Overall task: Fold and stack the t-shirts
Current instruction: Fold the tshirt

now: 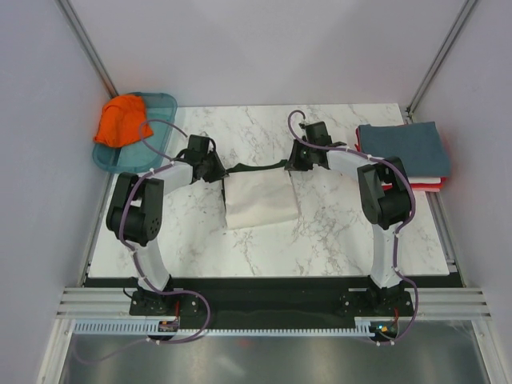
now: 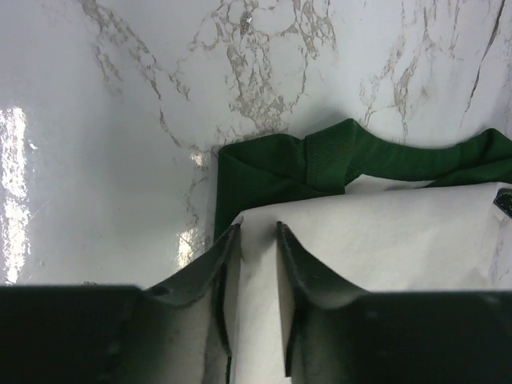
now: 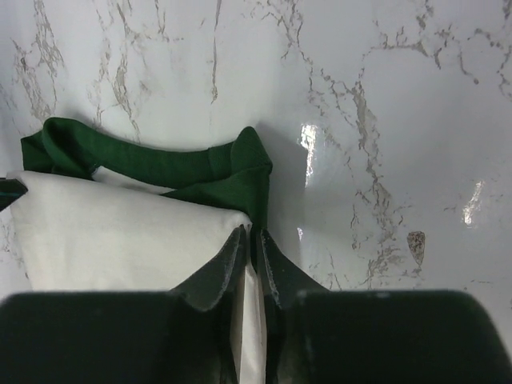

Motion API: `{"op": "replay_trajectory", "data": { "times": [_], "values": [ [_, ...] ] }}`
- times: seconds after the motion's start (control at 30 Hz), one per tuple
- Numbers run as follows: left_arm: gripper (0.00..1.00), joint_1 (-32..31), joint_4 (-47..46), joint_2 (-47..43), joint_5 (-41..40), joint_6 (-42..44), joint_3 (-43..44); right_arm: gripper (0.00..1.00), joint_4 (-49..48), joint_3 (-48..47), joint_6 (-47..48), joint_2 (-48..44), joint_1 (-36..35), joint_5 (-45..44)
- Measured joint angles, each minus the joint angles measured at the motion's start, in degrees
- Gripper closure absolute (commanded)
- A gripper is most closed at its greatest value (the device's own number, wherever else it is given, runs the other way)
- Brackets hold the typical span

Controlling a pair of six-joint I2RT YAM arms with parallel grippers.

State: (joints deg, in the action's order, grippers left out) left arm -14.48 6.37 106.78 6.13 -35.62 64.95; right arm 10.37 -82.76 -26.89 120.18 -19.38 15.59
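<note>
The cream t-shirt (image 1: 260, 200) with dark green sleeves lies partly folded at the table's middle, its green top edge (image 1: 256, 168) stretched between both grippers. My left gripper (image 1: 220, 172) is closing on its left upper corner; in the left wrist view the fingers (image 2: 256, 228) straddle cream cloth (image 2: 384, 232) beside a green sleeve (image 2: 272, 168). My right gripper (image 1: 294, 162) is shut on the right upper corner; in the right wrist view (image 3: 252, 232) it pinches the cream cloth (image 3: 120, 232) by the green sleeve (image 3: 176, 168). An orange t-shirt (image 1: 122, 120) lies crumpled in the tray.
A translucent teal tray (image 1: 164, 104) sits at the back left corner. A stack of folded shirts, slate-blue (image 1: 400, 144) on top of white and red (image 1: 424, 184), sits at the right edge. Frame posts stand at both back corners.
</note>
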Motion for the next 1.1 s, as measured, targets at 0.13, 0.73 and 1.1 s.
{"op": "replay_trajectory", "data": {
  "times": [0.13, 0.73, 1.1],
  "values": [
    [0.98, 0.0, 0.2, 0.9, 0.1, 0.0, 0.5, 0.89, 0.0, 0.0, 0.0, 0.0, 0.0, 0.0],
    [0.98, 0.0, 0.9, 0.3, 0.0, 0.6, 1.1, 0.69, 0.9, -1.6, 0.2, -0.9, -0.1, 0.0],
    [0.98, 0.0, 1.3, 0.3, 0.2, 0.6, 1.8, 0.59, 1.2, -2.5, 0.2, 1.4, -0.4, -0.1]
  ]
}}
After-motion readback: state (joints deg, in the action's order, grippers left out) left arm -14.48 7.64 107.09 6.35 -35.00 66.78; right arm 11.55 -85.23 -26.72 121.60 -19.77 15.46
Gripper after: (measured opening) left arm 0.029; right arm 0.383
